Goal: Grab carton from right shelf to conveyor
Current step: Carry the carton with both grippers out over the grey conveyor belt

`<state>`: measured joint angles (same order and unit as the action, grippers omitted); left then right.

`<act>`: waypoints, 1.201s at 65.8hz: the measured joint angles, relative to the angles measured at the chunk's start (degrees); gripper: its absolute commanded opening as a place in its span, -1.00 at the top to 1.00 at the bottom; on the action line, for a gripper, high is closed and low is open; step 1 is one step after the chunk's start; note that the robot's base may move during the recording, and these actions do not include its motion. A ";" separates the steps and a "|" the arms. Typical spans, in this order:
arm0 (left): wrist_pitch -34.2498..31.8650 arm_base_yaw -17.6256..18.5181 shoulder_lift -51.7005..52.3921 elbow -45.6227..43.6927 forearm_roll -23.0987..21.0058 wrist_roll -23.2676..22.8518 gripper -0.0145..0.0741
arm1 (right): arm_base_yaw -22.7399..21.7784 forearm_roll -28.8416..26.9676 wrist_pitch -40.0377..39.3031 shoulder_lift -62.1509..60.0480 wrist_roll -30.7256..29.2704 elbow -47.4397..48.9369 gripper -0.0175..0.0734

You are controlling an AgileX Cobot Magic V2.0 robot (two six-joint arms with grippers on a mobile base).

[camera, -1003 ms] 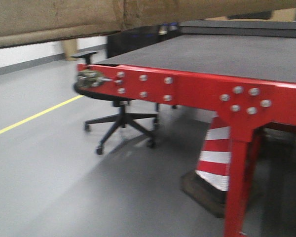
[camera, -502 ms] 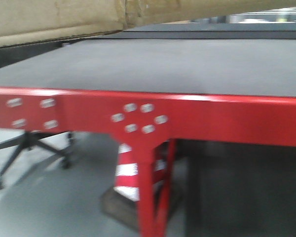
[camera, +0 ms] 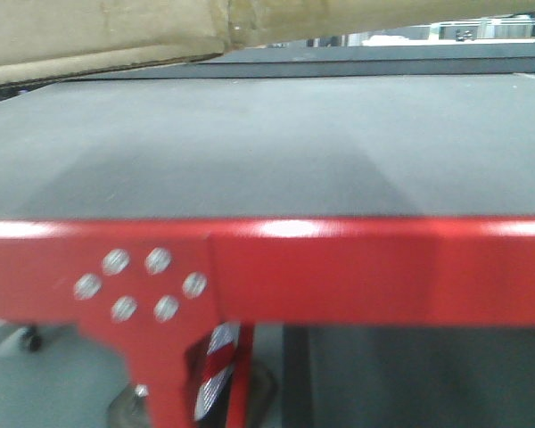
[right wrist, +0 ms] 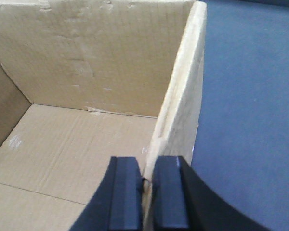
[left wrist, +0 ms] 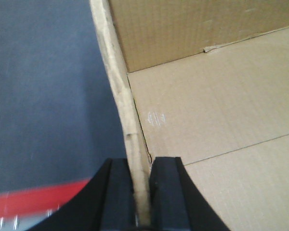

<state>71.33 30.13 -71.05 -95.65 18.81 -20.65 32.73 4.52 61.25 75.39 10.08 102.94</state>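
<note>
Large brown corrugated cardboard carton [left wrist: 221, 120] held over the wide dark grey woven conveyor belt [camera: 267, 152]; set-down outstanding.
The left pincer [left wrist: 140, 168] is clenched on one upright side wall of the open carton, and the right pincer [right wrist: 145, 166] is clenched on the opposite wall. Outside each wall the belt lies below. Past the glossy red front edge [camera: 357, 267], the carton's underside hangs above the belt, apart from it. Judgement: pick-up and carry done; lowering and release remain.
</note>
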 measured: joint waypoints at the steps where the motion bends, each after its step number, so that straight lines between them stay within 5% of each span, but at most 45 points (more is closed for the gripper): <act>1: 0.00 0.00 0.00 0.00 0.00 0.00 0.70 | 0.00 0.00 0.00 0.00 0.00 0.00 0.77; 79: 0.00 0.00 0.00 0.00 0.00 0.00 0.70 | 0.00 0.00 0.00 0.00 -0.10 0.00 0.77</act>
<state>71.33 30.13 -71.05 -95.65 18.81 -20.65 32.73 4.52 61.25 75.39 9.98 102.94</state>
